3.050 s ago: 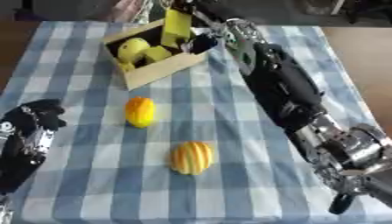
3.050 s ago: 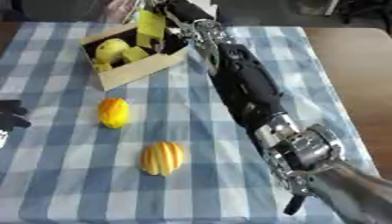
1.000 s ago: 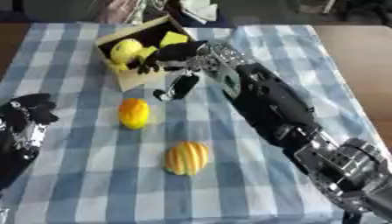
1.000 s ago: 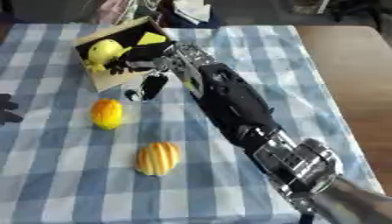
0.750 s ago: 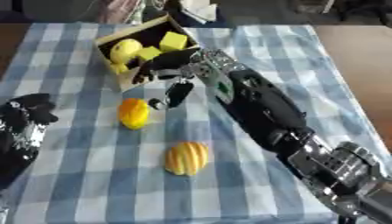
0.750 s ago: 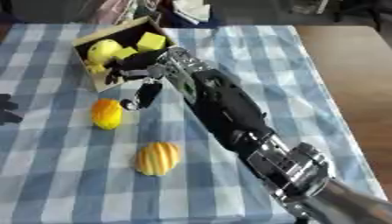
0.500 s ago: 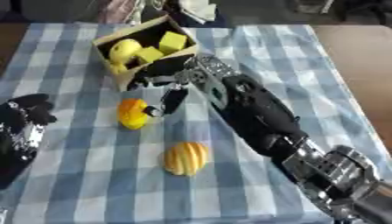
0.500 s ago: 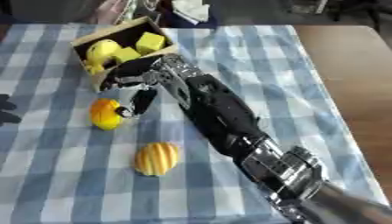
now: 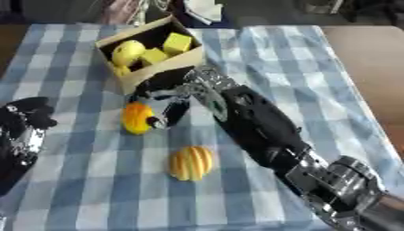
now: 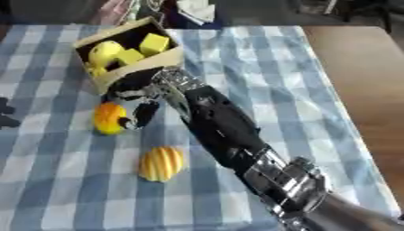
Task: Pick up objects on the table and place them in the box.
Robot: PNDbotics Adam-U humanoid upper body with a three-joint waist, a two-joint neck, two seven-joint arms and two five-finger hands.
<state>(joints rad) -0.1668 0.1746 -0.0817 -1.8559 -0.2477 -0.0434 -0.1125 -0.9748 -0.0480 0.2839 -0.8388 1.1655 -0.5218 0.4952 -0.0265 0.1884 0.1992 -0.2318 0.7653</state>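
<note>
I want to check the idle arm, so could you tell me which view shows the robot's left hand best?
The left eye view: the left hand shows at the left edge, held above the checked cloth. The right eye view catches only a dark sliver of it at its left edge.

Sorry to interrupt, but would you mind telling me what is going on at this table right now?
The robot is clearing objects from the checked table into a cardboard box that already holds several yellow pieces. Its right hand reaches across to an orange fruit just below the box, fingers spread around it, not clearly gripping. A striped croissant lies nearer, untouched. The left hand stays idle at the left edge.
</note>
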